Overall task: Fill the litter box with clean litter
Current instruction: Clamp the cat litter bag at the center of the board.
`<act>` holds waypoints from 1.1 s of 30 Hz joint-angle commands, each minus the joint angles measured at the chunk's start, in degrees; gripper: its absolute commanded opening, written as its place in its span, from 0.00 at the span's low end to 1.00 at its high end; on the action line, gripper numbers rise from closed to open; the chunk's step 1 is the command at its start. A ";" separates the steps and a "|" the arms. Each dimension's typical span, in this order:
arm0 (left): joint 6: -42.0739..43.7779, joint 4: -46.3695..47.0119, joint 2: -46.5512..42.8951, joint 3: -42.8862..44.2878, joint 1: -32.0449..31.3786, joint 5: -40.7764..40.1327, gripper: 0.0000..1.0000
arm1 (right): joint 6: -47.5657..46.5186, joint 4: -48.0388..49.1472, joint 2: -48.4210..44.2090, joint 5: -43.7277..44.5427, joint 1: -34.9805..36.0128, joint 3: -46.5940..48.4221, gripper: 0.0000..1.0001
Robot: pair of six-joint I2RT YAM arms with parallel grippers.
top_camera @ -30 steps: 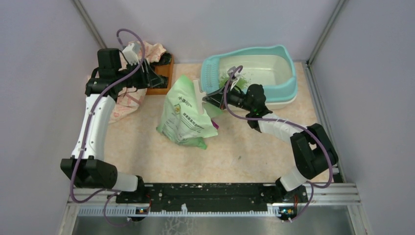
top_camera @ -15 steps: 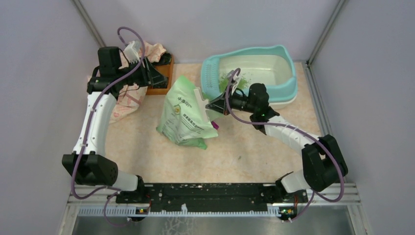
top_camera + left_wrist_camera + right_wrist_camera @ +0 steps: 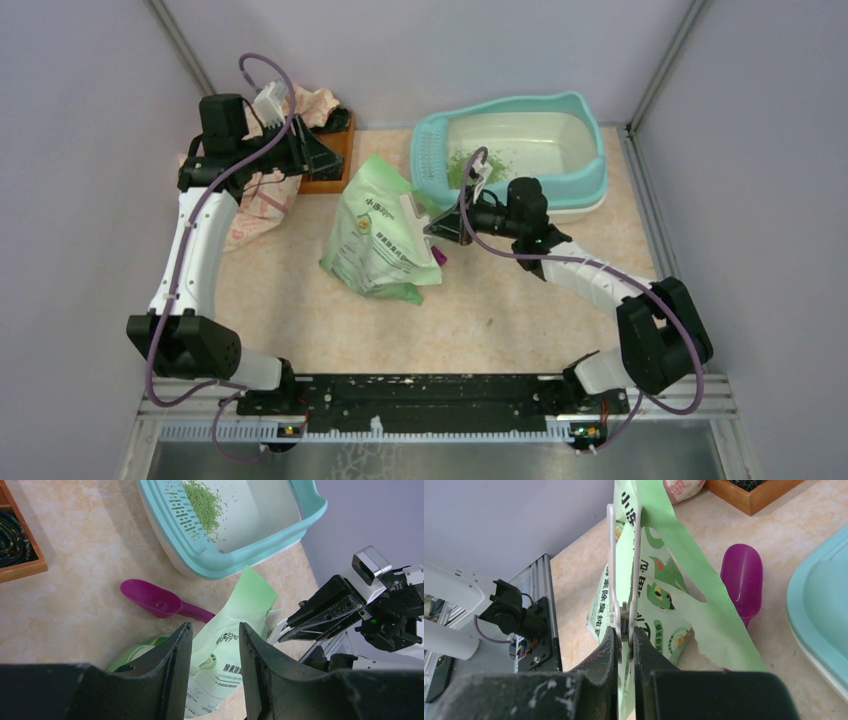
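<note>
The litter box (image 3: 590,175) with teal rim stands at the back right; it also shows in the left wrist view (image 3: 235,560). A small patch of green clean litter (image 3: 462,165) lies in its basin by the perforated ledge (image 3: 202,505). My right gripper (image 3: 437,228) is shut on a white clip (image 3: 624,555) fixed to the top of the pale green litter bag (image 3: 375,240). The bag leans on the table left of the box. My left gripper (image 3: 325,160) is open and empty, above the table behind the bag.
A purple scoop (image 3: 150,597) lies on the table between the bag and the litter box. A brown wooden tray (image 3: 325,180) and a printed cloth (image 3: 255,205) sit at the back left. Grey walls close in both sides.
My right gripper has moved away from the litter box rim, toward the near side, taking the clip with it. The left arm has barely moved.
</note>
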 commanded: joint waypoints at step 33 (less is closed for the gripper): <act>-0.11 2.23 -0.71 0.66 0.40 1.98 0.45 | -9.24 -28.12 2.04 -0.96 1.22 11.96 0.00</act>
